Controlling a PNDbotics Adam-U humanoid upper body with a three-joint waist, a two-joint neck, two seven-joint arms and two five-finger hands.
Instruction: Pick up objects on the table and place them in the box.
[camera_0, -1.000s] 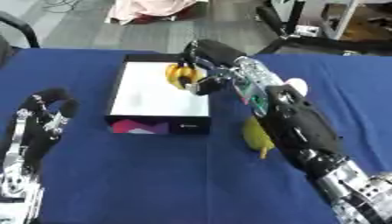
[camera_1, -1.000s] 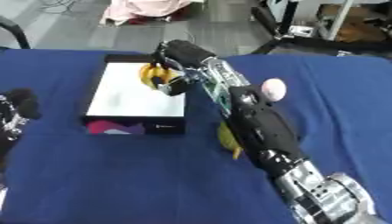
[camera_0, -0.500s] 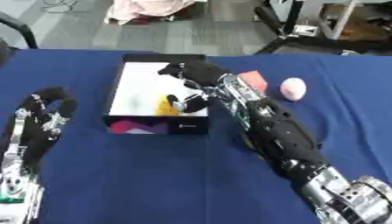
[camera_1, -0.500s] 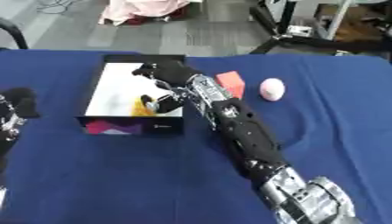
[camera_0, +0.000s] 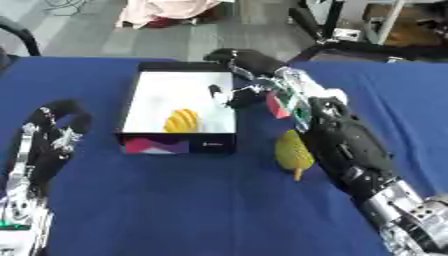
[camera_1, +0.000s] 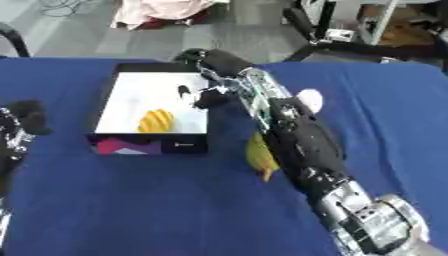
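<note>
Inside the box (camera_0: 140, 109), near its front wall: a yellow ridged object (camera_0: 181, 120), lying free on the white floor.
Placing step looks done for this item. Right hand (camera_0: 234, 95) hovers over the box's right wall, fingers loosely spread, holding nothing. Next move, by my reading: reach for the yellow-green fruit (camera_0: 294, 153) on the blue table (camera_0: 175, 200) just right of the box; red block (camera_0: 276, 104) and pink ball (camera_1: 310, 99) lie partly hidden by the arm. Left hand (camera_0: 54, 131) idle, fingers relaxed, at left edge.

Blue table (camera_0: 175, 210); grey floor (camera_0: 114, 35) beyond — pink cloth (camera_0: 171, 10), black frames (camera_0: 350, 45), possibly chair legs.
</note>
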